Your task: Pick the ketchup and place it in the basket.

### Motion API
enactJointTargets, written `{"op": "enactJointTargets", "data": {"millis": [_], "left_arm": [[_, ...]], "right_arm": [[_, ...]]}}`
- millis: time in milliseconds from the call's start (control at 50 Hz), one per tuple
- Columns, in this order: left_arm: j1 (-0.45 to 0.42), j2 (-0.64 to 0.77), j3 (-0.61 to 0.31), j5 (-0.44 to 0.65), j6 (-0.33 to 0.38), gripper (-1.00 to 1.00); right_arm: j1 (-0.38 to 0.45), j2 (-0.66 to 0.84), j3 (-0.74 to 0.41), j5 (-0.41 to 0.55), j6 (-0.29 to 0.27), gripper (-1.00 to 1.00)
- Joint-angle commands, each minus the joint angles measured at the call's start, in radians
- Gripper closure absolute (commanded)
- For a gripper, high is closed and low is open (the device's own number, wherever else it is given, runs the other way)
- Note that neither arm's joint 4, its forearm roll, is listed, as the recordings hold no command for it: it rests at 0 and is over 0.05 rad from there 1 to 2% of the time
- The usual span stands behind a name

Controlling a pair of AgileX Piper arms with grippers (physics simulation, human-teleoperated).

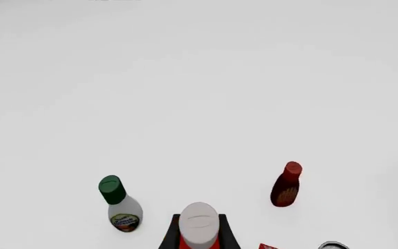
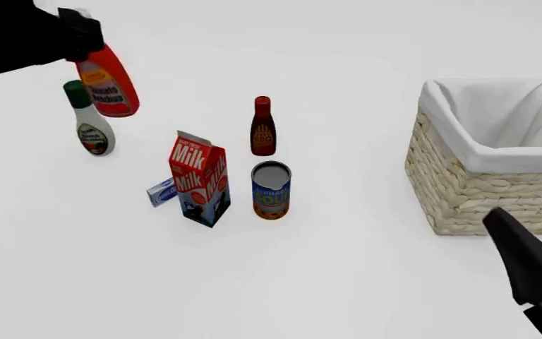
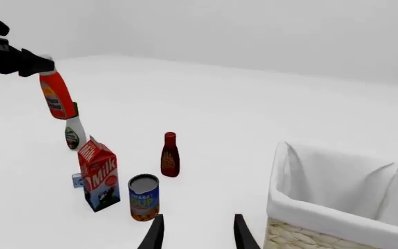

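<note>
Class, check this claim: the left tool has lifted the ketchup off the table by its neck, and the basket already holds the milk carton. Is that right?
Not quite. The basket holds nothing visible; the milk carton stands on the table, as the front view shows. The left tool does hold the ketchup aloft by its neck.
</note>
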Motion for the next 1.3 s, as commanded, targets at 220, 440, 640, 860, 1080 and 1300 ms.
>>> {"op": "enactJointTargets", "data": {"millis": [220, 440, 640, 860, 1080, 1300], "left_arm": [[-0.133, -0.267, 0.086, 0.174, 0.044, 1.0], [-0.185, -0.317, 0.122, 0.201, 0.046, 1.0], [-0.234, -0.357, 0.127, 0.237, 0.051, 1.0], [-0.296, -0.4, 0.122, 0.286, 0.056, 1.0], [-0.329, -0.419, 0.115, 0.308, 0.063, 1.0], [-0.364, -0.424, 0.114, 0.318, 0.076, 1.0]], "right_arm": [[0.203, 0.178, -0.133, -0.065, 0.05, -1.0], [0.278, 0.317, -0.183, -0.12, 0.05, -1.0], [0.32, 0.431, -0.208, -0.188, 0.039, -1.0], [0.37, 0.564, -0.234, -0.285, 0.033, -1.0], [0.412, 0.627, -0.291, -0.284, 0.034, -1.0], [0.477, 0.721, -0.369, -0.247, 0.032, -1.0]]}}
